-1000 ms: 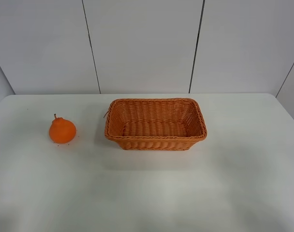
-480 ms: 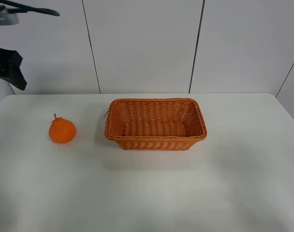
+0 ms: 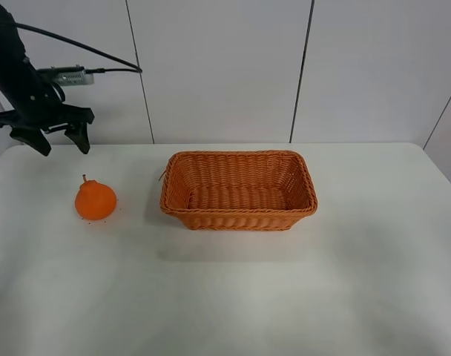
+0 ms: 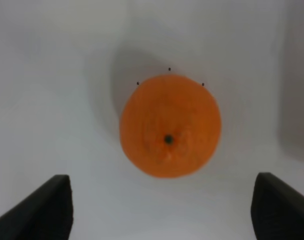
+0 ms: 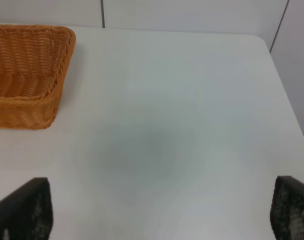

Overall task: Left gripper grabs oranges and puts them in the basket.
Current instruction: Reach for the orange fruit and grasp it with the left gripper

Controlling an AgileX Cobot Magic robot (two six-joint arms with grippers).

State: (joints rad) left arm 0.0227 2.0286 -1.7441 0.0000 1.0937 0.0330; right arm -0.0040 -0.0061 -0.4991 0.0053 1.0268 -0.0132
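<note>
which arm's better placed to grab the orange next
Left. The left gripper hangs open above the orange, which sits centred in the left wrist view. The right gripper, also open, sees only one end of the basket and bare table, with no orange in view.

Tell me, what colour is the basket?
The basket is orange-brown wicker, clearest in the exterior high view.

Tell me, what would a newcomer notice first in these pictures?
The bright orange round fruit with a knobby stem top stands out on the left of the white table. Apart from it, near the middle, sits an empty orange-brown rectangular woven wicker basket. Above the fruit hovers the black left gripper, its two claw-like fingers spread open.
</note>
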